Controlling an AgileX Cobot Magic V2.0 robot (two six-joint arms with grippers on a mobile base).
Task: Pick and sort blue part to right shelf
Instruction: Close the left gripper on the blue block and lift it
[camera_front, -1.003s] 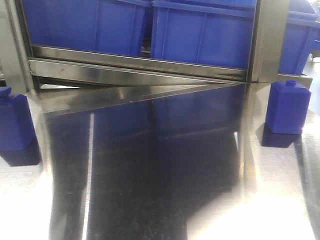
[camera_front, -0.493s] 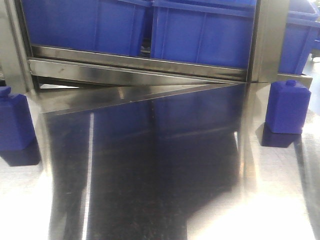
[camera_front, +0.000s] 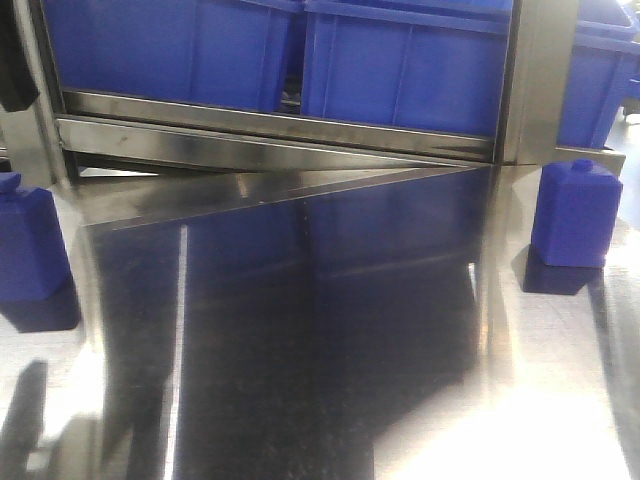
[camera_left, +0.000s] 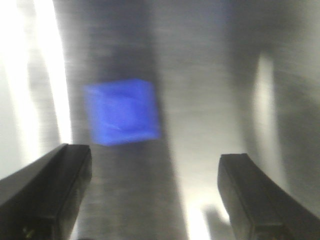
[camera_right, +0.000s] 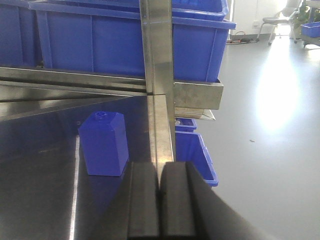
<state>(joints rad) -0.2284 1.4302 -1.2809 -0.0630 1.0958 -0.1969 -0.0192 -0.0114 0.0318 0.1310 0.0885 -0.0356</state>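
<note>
- the steel table (camera_front: 300, 330) is filling the front view, dark and mirror-like down its middle, brighter at both sides.
- the shelf (camera_front: 250, 135) is running across the far edge of the table, with big blue bins (camera_front: 400, 75) sitting in a row on it.
- a steel post (camera_front: 535, 80) is rising at the right end of the shelf.
- the left blue block (camera_front: 30, 245) is standing upright at the far left edge of the table, near the shelf and partly cut off by the frame.
- the right blue block (camera_front: 575, 215) is standing upright at the far right, just right of the post and below the bins, not on the shelf.
- the left gripper (camera_left: 155, 197) is hanging over the table with its fingers (camera_left: 50, 195) wide apart and nothing between them.
- a blurred blue block (camera_left: 122, 112) is lying on the steel beyond those fingertips, closer to the left finger and touching neither; which of the two blocks it is, i cannot tell.
- the right gripper (camera_right: 160, 200) is pointing at the post with its fingers pressed together and gripping nothing.
- in the right wrist view the right blue block (camera_right: 102, 145) is sitting left of the post, apart from the gripper.
- a dark shape (camera_front: 12, 60) is poking in at the far left corner, too cut off to identify.
</note>
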